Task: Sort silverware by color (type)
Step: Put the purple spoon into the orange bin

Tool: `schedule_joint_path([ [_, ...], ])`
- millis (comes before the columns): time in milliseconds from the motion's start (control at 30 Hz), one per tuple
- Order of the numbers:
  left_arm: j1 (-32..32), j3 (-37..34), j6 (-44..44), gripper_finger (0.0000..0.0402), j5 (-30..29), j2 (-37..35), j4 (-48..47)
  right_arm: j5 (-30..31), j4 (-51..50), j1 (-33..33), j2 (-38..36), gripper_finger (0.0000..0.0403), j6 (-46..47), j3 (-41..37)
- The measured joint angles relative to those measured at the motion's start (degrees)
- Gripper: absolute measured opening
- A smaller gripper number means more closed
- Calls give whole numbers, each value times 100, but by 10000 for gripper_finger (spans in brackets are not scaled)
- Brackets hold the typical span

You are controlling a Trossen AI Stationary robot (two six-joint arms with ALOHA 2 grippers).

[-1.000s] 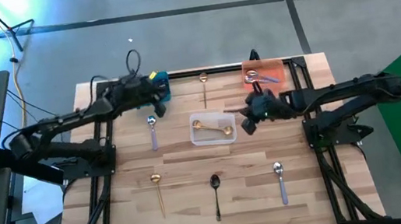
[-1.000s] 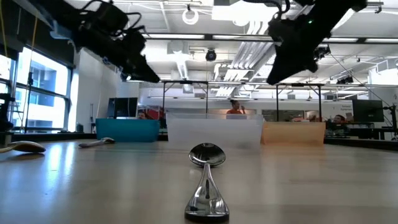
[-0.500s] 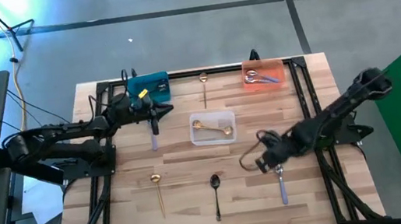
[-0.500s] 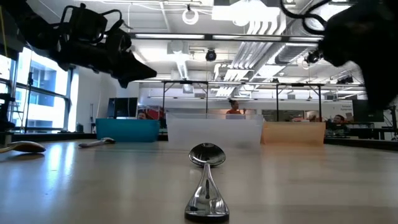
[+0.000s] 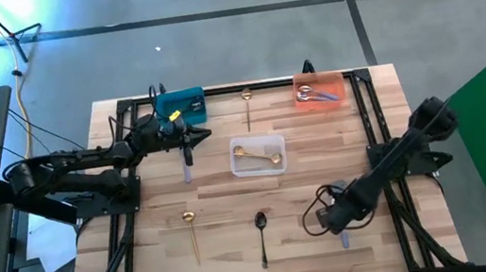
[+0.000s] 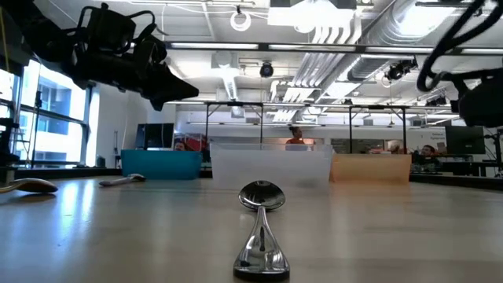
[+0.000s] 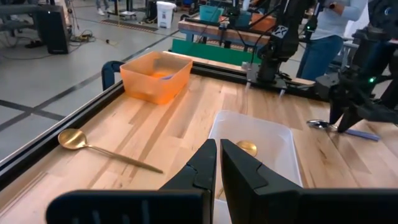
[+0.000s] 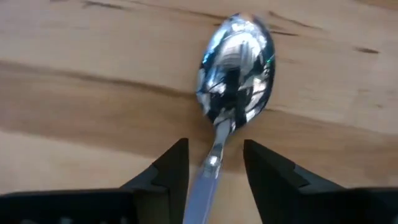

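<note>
My right gripper [image 8: 216, 167] points down, open, over a silver spoon [image 8: 235, 68] with a lilac handle [image 5: 344, 234] lying near the table's near right. Its fingers stand on either side of the spoon's neck, apart from it. My left gripper [image 5: 196, 138] is shut and empty, pointing about level toward the right, above another lilac-handled spoon [image 5: 186, 172] lying flat by the blue bin [image 5: 183, 104]. A gold spoon [image 5: 192, 231] and a dark spoon [image 5: 261, 233] lie near the front. A further gold spoon [image 5: 246, 103] lies at the far edge.
A clear bin [image 5: 276, 164] at mid-table holds two gold spoons [image 5: 257, 156]. An orange bin [image 5: 338, 79] at the far right holds silver spoons. Black frame rails [image 5: 132, 185] run along both table sides. People stand in the room beyond the table.
My right gripper has swung from beside the clear bin toward the table's near edge and down, turning to point down over the near-right silver spoon. My left gripper has moved a little toward the near edge from beside the blue bin and tipped toward level, then kept still.
</note>
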Motion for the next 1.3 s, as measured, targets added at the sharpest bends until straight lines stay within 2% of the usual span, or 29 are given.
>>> schedule_joint_path([
  [100, 0, 0, 0, 12, 0, 0, 0, 6, 55, -70, 197, 106, -160, 36],
  [300, 1, 0, 0, 12, -45, 1, 5, 224, -57, -234, 188, 12, -979, 117],
  [467, 2, 0, 46, 12, -74, 2, 21, 863, -1017, -736, -169, 12, -1910, 410],
  [567, 2, 2, 107, 12, -204, 2, 32, 1242, -1601, -1208, -527, 5, -2825, 529],
  [667, 8, 2, 119, 12, -399, 2, 72, 1625, -1988, -1957, -979, 6, -3976, 619],
  [767, 13, 2, 116, 12, -459, 2, 170, 1845, -2275, -2984, -1336, 3, -5631, 605],
  [967, 13, 4, 52, 12, -574, 2, 233, 1976, -1559, -5504, -1522, 1, -9448, 605],
  [1067, 15, 4, 52, 12, -694, 2, 236, 1980, -1062, -6516, -1399, 1, -11061, 725],
  [1167, 44, 4, 50, 12, -720, 2, 280, 1991, -955, -7191, -1170, 1, -12129, 1231],
  [1300, 105, 4, 9, 12, -737, 2, 288, 2109, -987, -7641, -713, 1, -13316, 2031],
])
